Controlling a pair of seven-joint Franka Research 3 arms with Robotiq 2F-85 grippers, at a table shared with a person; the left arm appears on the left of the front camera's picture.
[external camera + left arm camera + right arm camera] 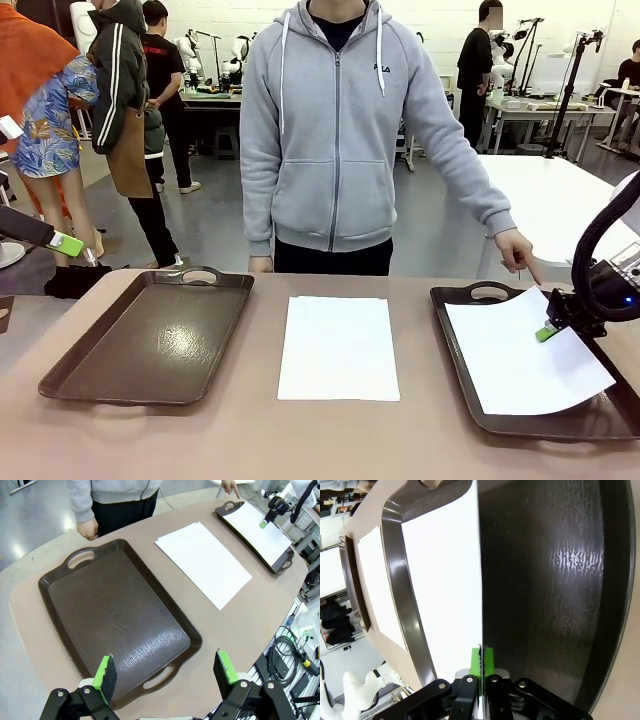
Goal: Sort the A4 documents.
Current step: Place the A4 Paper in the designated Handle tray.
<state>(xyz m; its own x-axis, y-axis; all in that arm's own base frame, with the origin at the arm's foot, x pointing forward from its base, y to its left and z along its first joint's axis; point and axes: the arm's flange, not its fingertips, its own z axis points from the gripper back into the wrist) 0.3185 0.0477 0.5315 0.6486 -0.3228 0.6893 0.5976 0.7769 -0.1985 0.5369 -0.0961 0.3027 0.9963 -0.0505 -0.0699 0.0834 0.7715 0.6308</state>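
Observation:
One white A4 document (520,358) lies skewed in the right brown tray (447,345), its near corner inside the rim. My right gripper (547,333) is at that sheet's right edge. In the right wrist view its green pads (475,662) are pressed together on the edge of the sheet (445,580), above the tray floor (545,580). More A4 documents (338,347) lie flat on the table between the trays. My left gripper (165,670) hangs open, with nothing between its fingers, above the near end of the empty left tray (115,615).
A person in a grey hoodie stands at the far side. One of their hands (518,250) points a finger down at the right tray's far corner. The left tray (150,340) holds nothing. The table's rounded edge and cables (290,650) lie beyond it.

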